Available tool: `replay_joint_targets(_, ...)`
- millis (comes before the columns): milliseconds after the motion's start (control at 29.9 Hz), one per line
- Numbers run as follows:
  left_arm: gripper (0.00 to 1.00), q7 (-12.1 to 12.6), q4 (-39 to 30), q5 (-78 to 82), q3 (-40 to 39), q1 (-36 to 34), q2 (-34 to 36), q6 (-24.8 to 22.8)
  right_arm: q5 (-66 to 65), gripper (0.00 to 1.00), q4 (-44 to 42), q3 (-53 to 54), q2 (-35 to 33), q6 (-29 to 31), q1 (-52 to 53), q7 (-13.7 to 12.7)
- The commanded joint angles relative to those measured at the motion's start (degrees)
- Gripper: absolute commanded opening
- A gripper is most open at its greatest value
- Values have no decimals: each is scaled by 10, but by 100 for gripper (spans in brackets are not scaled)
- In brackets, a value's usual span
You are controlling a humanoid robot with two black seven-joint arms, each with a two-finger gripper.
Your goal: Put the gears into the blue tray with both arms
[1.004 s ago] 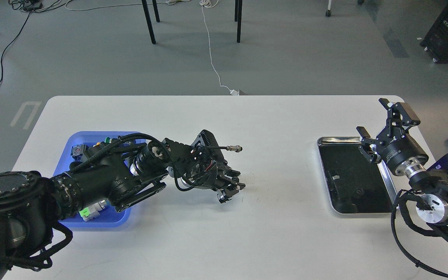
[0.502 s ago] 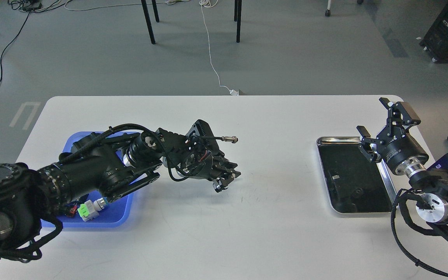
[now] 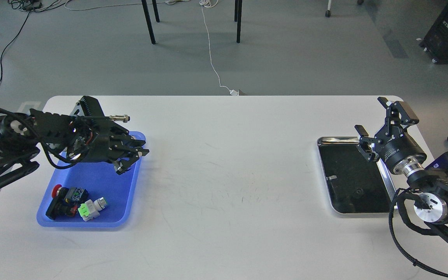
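Observation:
The blue tray [image 3: 91, 224] lies at the table's left. My left gripper [image 3: 132, 160] hovers over the tray's right part, fingers pointing right. It is dark, so I cannot make out the gap between its fingers or anything held. One small black gear [image 3: 359, 191] lies inside the silver-rimmed tray [image 3: 324, 140] at the right. My right gripper [image 3: 379, 118] stands open and empty above that tray's far right corner, fingers pointing up and away.
In the blue tray lie a red push-button switch [image 3: 61, 195] and a green-and-white switch [image 3: 90, 208]. A small white scrap [image 3: 329, 177] sits in the silver tray. Chair legs and cables are on the floor beyond the table.
My left arm has swung back from the table's middle to the left, bringing its gripper over the blue tray and uncovering the switches. The right arm has barely moved.

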Motion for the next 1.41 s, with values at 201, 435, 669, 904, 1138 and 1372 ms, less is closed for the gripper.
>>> replay_joint_targets(201,19,0,72,0,0,62,6,21,-1,98,-1,-1,7,-1,1,0)
replay_joint_targets(435,21,0,89,0,1,80,10,39,-1,98,1,-1,5,-1,1,0)
replay_joint_targets(669,31,0,90,0,1,90,7,41,-1,98,5,0,4,-1,0,0)
replay_joint_targets(904,92,0,90,0,-8,85,9,43,-1,98,8,1,-2,-2,-1,0)
replay_joint_targets(1138,93,0,61,-3,-64,38,8,44,-1,98,20,1,-2,-1,-6,0)
replay_joint_targets(1372,97,0,-58,-332,-86,11,-8,42,-2,98,20,-1,-2,0,-10,0)
